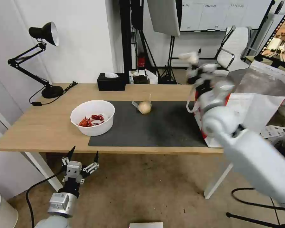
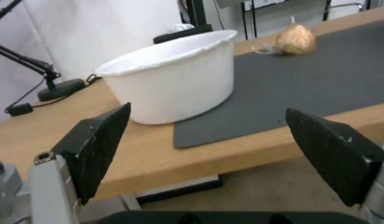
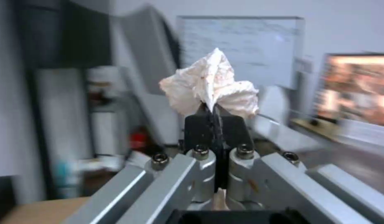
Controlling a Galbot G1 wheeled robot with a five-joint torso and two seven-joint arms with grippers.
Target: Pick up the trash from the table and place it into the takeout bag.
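Note:
My right gripper (image 3: 211, 107) is shut on a crumpled white tissue (image 3: 210, 85); in the head view the right gripper (image 1: 193, 61) shows blurred, raised above the table's far right beside the takeout bag (image 1: 253, 98), a white tote with a foil lining. A white bowl of red chillies (image 1: 92, 117) stands on the left of the table (image 1: 47, 126), partly on the dark grey mat (image 1: 161, 126). A beige ball in clear wrap (image 1: 144, 107) lies on the mat's far edge. My left gripper (image 1: 83, 155) is held open in front of the table's front edge, pointing at the bowl (image 2: 175, 77).
A black desk lamp (image 1: 42, 57) stands at the table's far left corner, its cable trailing on the wood. A black tissue box (image 1: 111, 81) sits at the back edge. Behind the table are light stands, a chair (image 1: 234, 47) and a lit screen (image 1: 280, 38).

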